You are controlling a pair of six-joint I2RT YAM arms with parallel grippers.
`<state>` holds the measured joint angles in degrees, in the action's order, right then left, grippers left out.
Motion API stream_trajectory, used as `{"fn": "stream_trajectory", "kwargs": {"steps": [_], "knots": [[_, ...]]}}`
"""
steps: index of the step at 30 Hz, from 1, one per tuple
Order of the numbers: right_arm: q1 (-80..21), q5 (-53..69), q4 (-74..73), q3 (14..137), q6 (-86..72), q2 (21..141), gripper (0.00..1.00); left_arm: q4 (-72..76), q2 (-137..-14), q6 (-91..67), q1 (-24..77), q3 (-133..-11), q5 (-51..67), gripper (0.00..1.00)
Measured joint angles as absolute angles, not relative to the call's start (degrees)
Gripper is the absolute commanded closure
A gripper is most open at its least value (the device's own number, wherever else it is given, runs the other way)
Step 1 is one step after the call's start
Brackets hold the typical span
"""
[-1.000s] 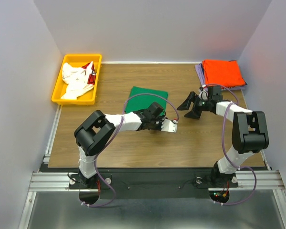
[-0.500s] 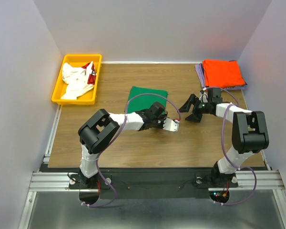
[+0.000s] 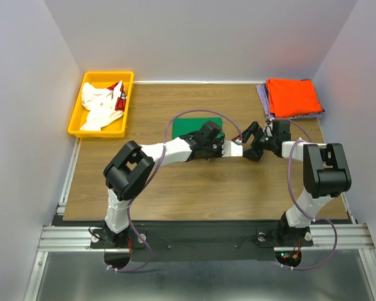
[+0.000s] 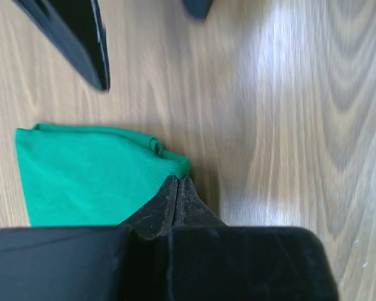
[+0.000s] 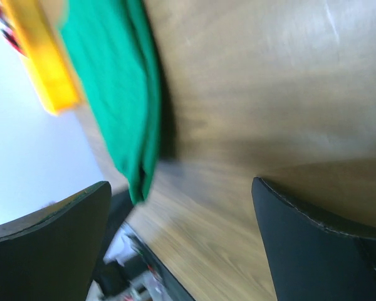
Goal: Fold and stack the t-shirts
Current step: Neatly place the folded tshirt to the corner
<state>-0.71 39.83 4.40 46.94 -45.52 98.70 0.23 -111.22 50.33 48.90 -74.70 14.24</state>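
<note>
A folded bright green t-shirt lies mid-table. My left gripper is shut, its tips pinching the shirt's near right corner, which looks slightly lifted. My right gripper stands wide open just right of the left one, facing that corner with nothing between its fingers. A folded orange t-shirt rests on a pale lavender one at the back right. White t-shirts with red lie crumpled at the back left.
The white shirts sit in a yellow plastic bin at the table's back left corner. White walls close in the table on three sides. Both arms' forearms meet over the table's middle.
My left gripper has swung up and right to the green shirt's corner and closed there. The right gripper has barely moved and opened wider.
</note>
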Motion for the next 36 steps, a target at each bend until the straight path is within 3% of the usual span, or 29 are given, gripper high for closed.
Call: {"fn": "stream_trajectory", "kwargs": {"steps": [10, 36], "knots": [[-0.8, 38.7, 25.1, 45.3, -64.4, 106.2, 0.03, -3.0, -111.5, 44.7, 47.7, -79.2, 18.1, 1.00], [-8.3, 30.5, 33.1, 54.0, -74.7, 116.0, 0.18, -4.0, -115.8, 38.3, 46.8, -86.7, 21.5, 1.00]]}}
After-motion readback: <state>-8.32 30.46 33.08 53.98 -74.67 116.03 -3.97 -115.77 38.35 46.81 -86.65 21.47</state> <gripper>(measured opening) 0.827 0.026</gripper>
